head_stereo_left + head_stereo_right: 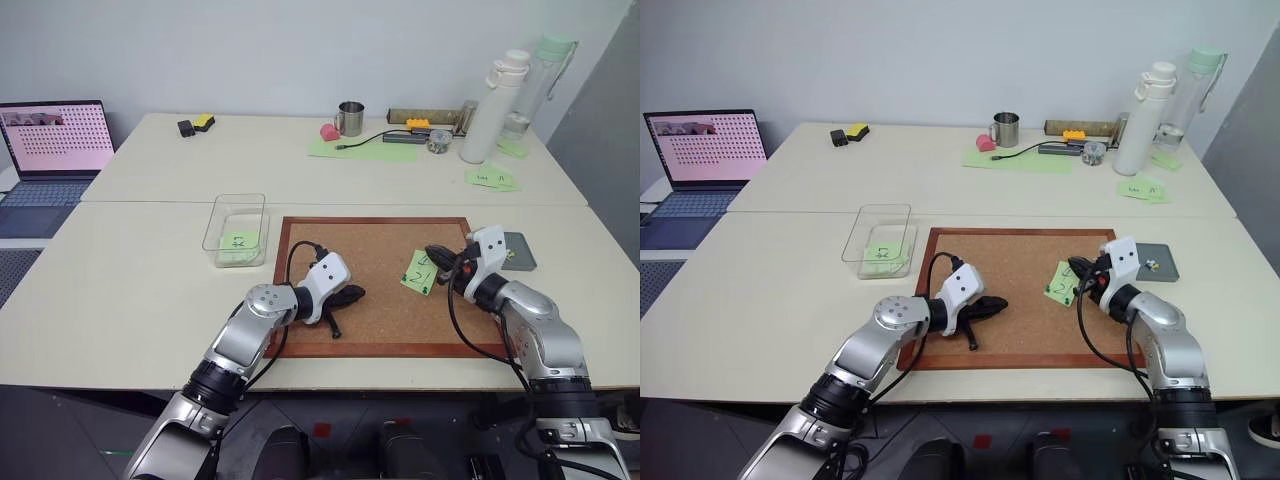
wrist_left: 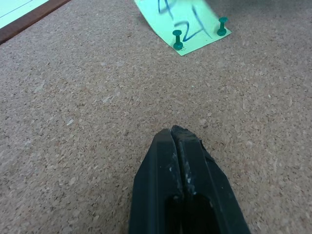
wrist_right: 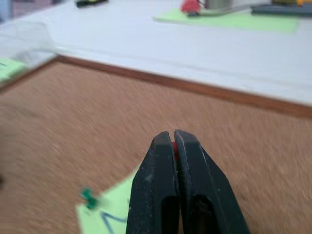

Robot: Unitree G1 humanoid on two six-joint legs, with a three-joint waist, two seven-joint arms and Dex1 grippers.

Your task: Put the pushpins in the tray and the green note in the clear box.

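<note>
Right black two-fingered tool point(image 3: 174, 134), pressed together on a red-headed pushpin point(image 3: 174, 147), hovers above the square light-green sticky note point(image 1: 420, 272). Two green pushpins point(image 2: 177, 39) pin that note to the brown cork board point(image 1: 380, 320). Left tool point(image 2: 176, 131), pressed together and empty, rests low over the cork. The dark-grey square tray point(image 1: 1160, 262) lies beside the board, the transparent rectangular box point(image 1: 237, 230) opposite.
</note>
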